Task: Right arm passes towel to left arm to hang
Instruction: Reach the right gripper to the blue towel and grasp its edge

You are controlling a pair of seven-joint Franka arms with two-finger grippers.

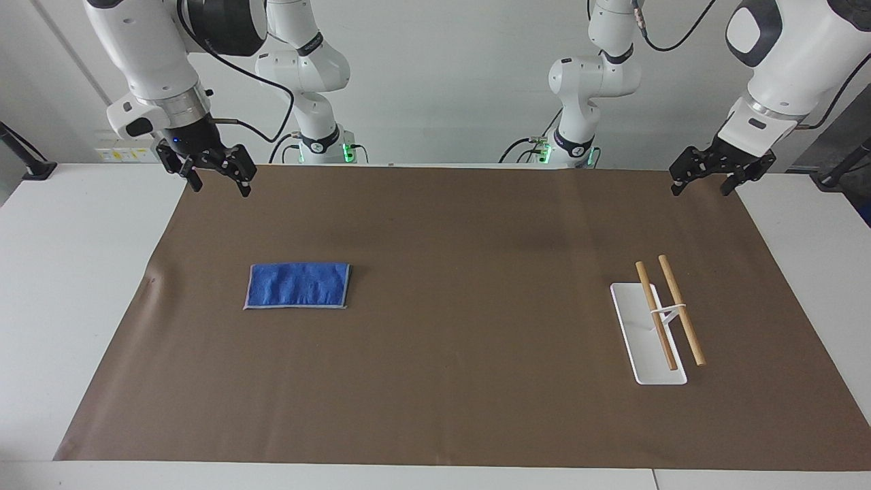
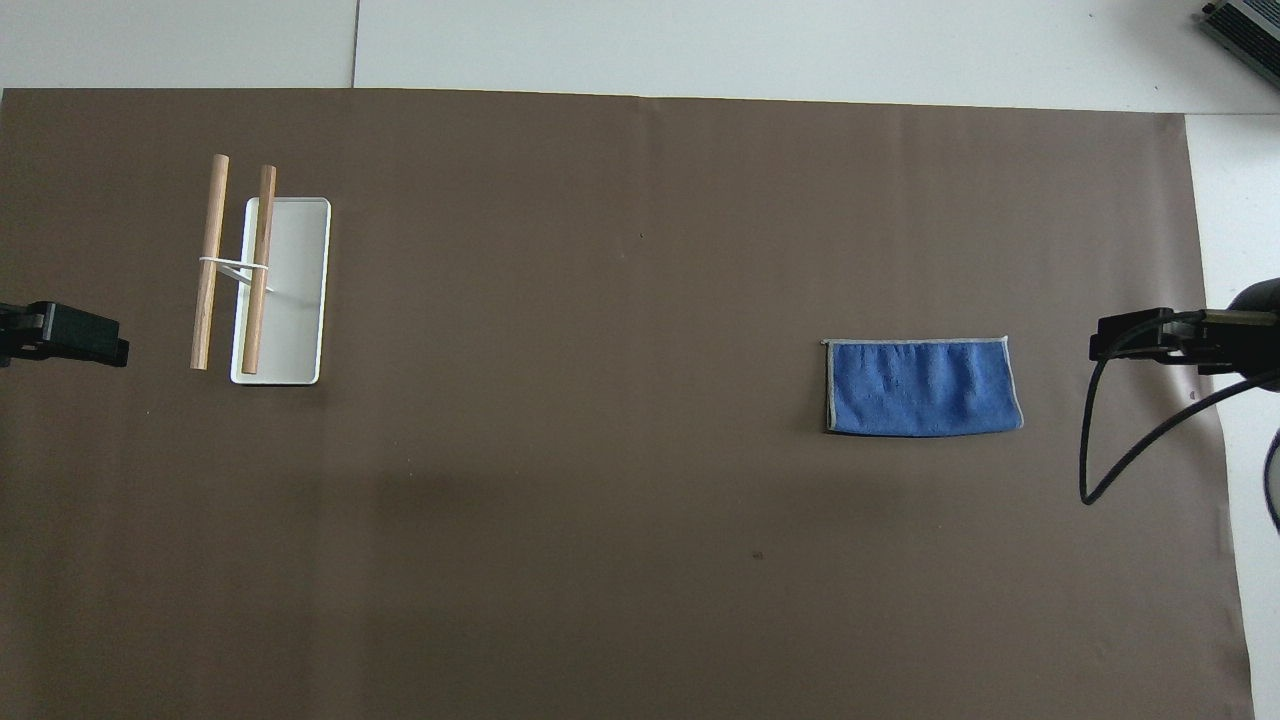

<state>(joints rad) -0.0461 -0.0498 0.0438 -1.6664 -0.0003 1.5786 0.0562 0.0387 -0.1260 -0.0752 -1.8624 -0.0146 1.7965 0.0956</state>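
Towel (image 1: 297, 286) lying flat on the brown mat (image 1: 449, 327), not yet gripped; both grippers held in the air.

The towel is seen spread as a rectangle toward the right arm's end of the table, well apart from the rack (image 1: 659, 320), which is placed toward the left arm's end: two wooden rods on a white base. The right gripper (image 1: 216, 178) is held over the mat's short edge at the right arm's end, with its fingers spread and nothing between them; in the overhead view its tip (image 2: 1120, 335) is seen just beside the towel's short edge, though its height there is probably well above the cloth. The left gripper (image 1: 705, 178) is held waiting over the mat's short edge at the left arm's end, fingers spread and empty.
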